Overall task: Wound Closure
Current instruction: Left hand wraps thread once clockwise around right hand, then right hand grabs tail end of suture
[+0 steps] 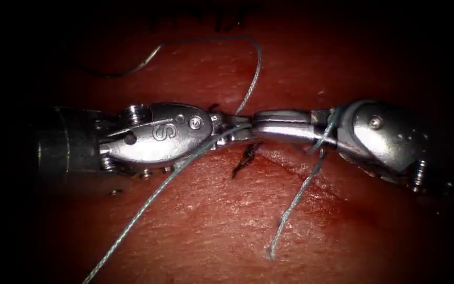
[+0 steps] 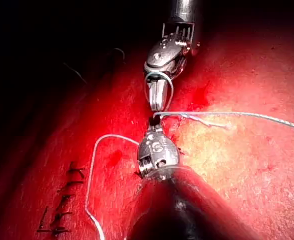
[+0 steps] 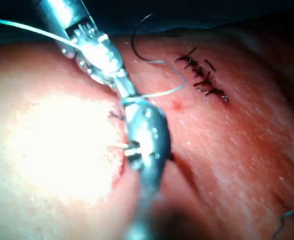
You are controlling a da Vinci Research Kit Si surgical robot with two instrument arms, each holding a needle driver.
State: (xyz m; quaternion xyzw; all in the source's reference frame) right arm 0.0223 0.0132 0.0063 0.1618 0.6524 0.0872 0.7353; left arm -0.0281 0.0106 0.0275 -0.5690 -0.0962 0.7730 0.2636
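Landmark: the dark stitch [image 1: 245, 158] on the tissue [image 1: 211, 226].

1. The left tool [image 1: 232, 129] and the right tool [image 1: 258, 125] meet tip to tip just above the stitch, with both shafts in one line across the endoscope view.
2. The right tool's jaws are pressed together. A turn of thread [image 1: 153, 194] is wrapped around them, well back from the tip. Whether the tip also pinches thread cannot be told.
3. What the left tool grips, if anything, cannot be told, because thread crosses its tip.
4. Three strands leave the meeting point:
   - One runs long, down and to the left of the stitch.
   - One arcs up above the stitch and leads to the needle.
   - One drops from the wrapped turn to a free end [image 1: 271, 256] below and right of the stitch.
5. The needle [image 1: 127, 71] lies loose on the tissue, well apart from the stitch, up and to its left. Neither tool holds it, and no part of it appears buried. Its curve lies roughly crosswise.
6. Judgement: the needle is on the left tool's side, so that arm is the nearer one.
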